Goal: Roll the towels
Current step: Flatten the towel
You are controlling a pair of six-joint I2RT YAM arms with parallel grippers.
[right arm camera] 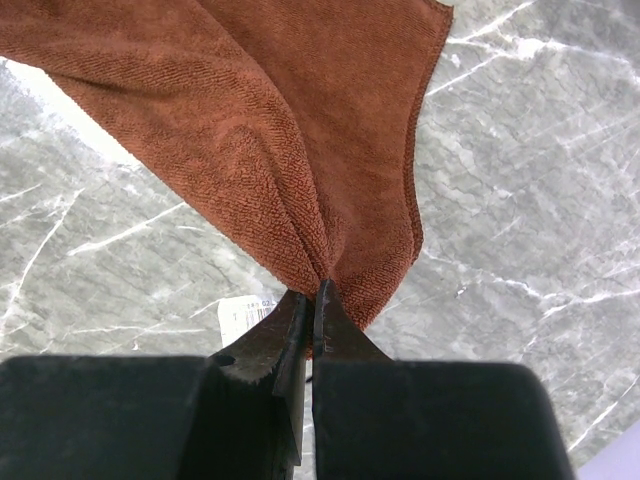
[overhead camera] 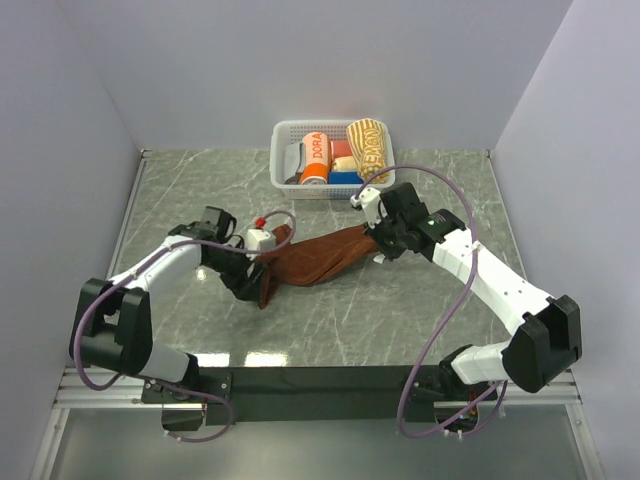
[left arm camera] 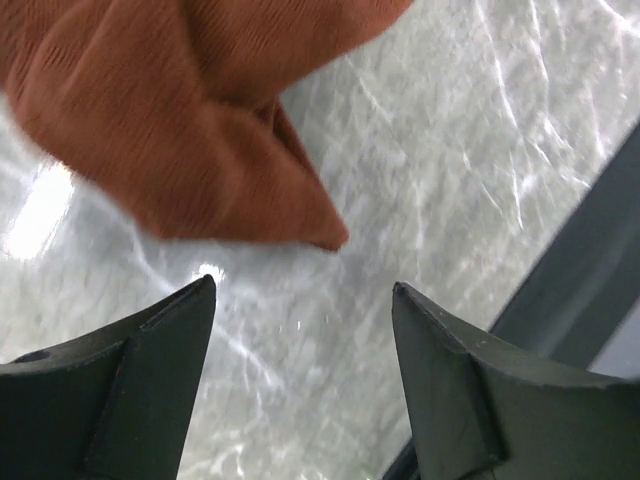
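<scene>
L hand [left arm camera: 302, 290] is released, fingers spread w/ nothing btwn them, tips just short of a pointed corner of the rust-brown towel [overhead camera: 318, 260]. That towel lies mid-bench as a bunched, twisted strip running from the L hand up and rightward to the R hand [right arm camera: 312, 295]. Its L end is folded over itself and hangs in a narrow tail toward the near edge. Fabric is plain terry w/ a stitched hem visible along one side in the R wrist view. R hand is clenched on the towel's R end, cloth gathered into a pinch at the fingertips, and a small white label [right arm camera: 245, 312] shows just beside them. Cream-yellow towel [overhead camera: 368, 147] w/ orange lettering sits rolled in the R part of the white basket [overhead camera: 280, 150] at the back, next to the orange DORA roll [overhead camera: 315, 158] and some small coloured rolls. Bench [overhead camera: 400, 320] is grey-green marble-look w/ white veins and glare patches. Plain pale walls [overhead camera: 80, 120] on three sides.
</scene>
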